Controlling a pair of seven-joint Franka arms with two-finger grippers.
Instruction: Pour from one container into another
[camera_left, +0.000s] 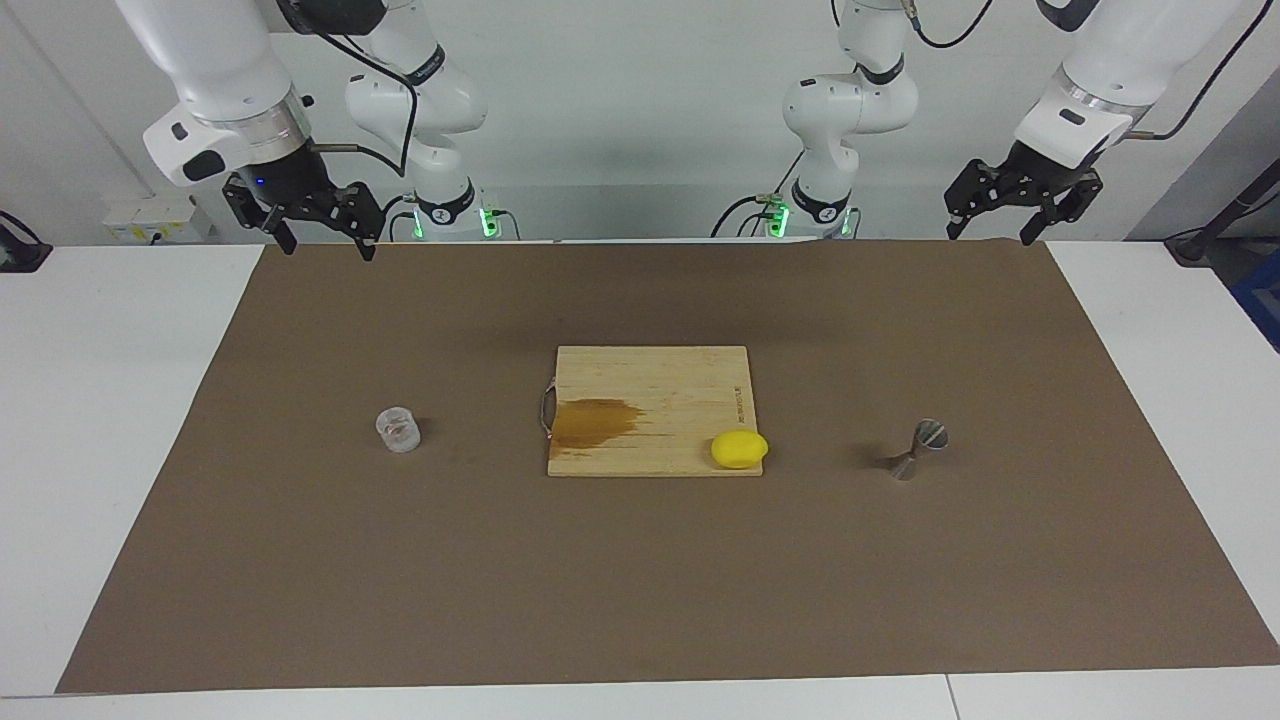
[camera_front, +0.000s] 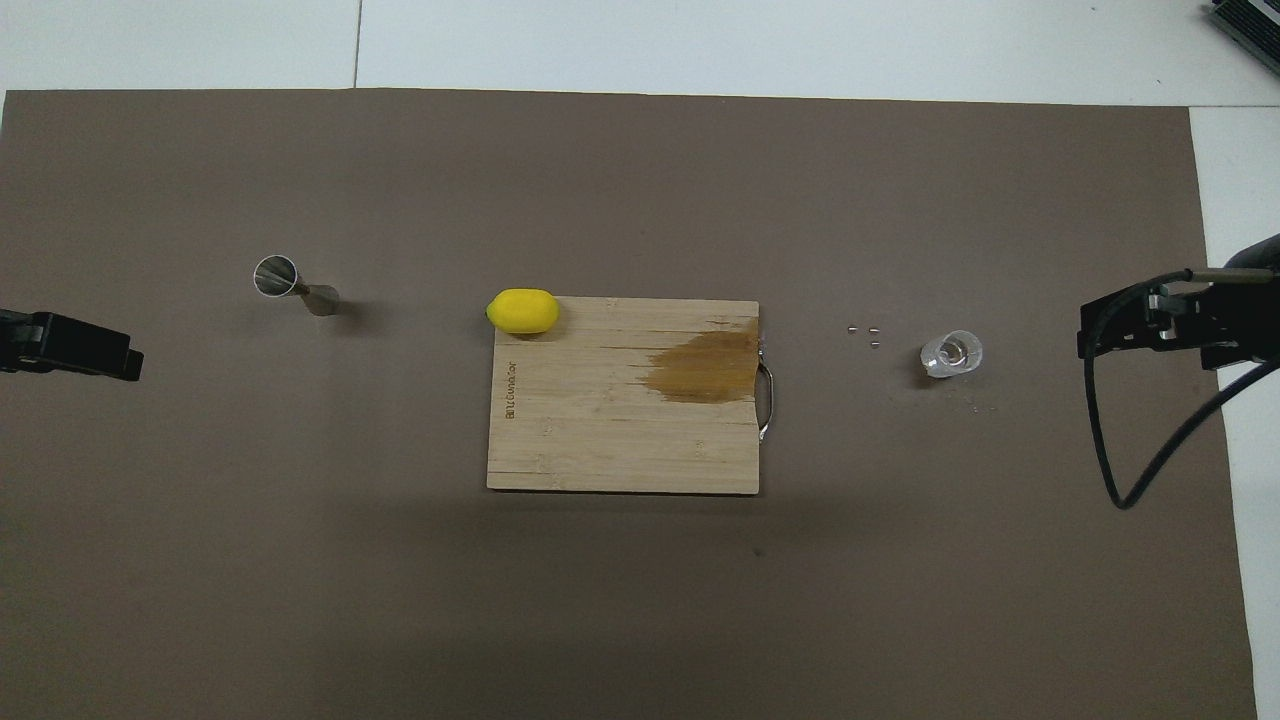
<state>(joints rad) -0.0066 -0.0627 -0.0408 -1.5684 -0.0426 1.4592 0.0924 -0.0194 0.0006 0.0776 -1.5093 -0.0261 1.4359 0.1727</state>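
The clear glass cup (camera_left: 398, 430) (camera_front: 952, 353) stands upright on the brown mat toward the right arm's end of the table. The metal hourglass jigger (camera_left: 918, 450) (camera_front: 293, 285) stands upright toward the left arm's end. My right gripper (camera_left: 328, 243) hangs open and empty, raised high over the mat's cup-side end, well away from the cup. Raised high over the mat's opposite end, my left gripper (camera_left: 990, 233) is also open and empty, well away from the jigger.
A wooden cutting board (camera_left: 650, 385) (camera_front: 600, 430) with a brown wet stain (camera_left: 595, 422) lies mid-mat between cup and jigger. A yellow lemon (camera_left: 739, 449) (camera_front: 522, 311) rests on its corner toward the jigger. A few tiny beads (camera_front: 865, 333) lie beside the cup.
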